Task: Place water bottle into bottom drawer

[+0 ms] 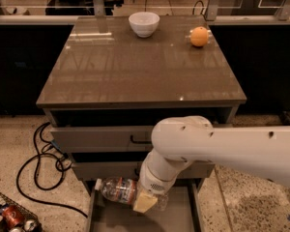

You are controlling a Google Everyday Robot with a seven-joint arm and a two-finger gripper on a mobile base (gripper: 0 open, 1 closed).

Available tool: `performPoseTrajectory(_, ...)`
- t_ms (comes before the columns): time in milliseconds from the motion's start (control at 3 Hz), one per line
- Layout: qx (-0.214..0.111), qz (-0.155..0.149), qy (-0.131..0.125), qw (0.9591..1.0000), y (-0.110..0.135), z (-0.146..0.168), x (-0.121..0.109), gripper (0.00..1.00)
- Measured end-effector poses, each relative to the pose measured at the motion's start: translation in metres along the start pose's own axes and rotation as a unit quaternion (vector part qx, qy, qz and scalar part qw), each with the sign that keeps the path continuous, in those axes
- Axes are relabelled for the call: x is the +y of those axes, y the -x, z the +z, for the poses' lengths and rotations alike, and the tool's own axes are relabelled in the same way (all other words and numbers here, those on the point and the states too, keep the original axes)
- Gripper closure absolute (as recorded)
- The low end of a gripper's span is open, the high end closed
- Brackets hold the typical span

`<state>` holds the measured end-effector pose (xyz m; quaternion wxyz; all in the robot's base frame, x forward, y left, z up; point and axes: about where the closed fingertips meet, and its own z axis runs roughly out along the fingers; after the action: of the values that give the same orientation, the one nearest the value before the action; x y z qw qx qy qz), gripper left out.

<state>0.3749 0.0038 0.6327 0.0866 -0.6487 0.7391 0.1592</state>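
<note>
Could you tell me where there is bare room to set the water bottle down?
The bottom drawer's floor shows bare between its side walls, beneath the gripper, which holds the water bottle over its left rear. The cabinet top is bare forward of the bowl and orange. The arm crowds the drawer's mouth.

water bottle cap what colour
White cap, camera view; the gripper holds the water bottle over the bottom drawer.

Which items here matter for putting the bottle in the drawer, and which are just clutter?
Job: water bottle; bottom drawer; gripper, holding the bottle over that drawer.
Lying about: bowl; orange; cable; cans.
</note>
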Motion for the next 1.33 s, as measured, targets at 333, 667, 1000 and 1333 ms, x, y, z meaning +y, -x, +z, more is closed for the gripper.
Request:
performPoseTrajectory(333, 0.012, -0.013, 0.014, 0.9997, 0.001, 0.050, 0.014, 1.00)
performPoseTrajectory(667, 0.015, -0.001, 0.023, 0.9996, 0.000, 0.099, 0.015, 1.00)
performPoseTrajectory(1000, 0.007, 0.033, 0.026, 0.9991, -0.009, 0.139, 0.005, 1.00)
performPoseTrajectory(1333, -0.006, 0.077, 0.026, 0.9966, -0.022, 0.166, -0.007, 1.00)
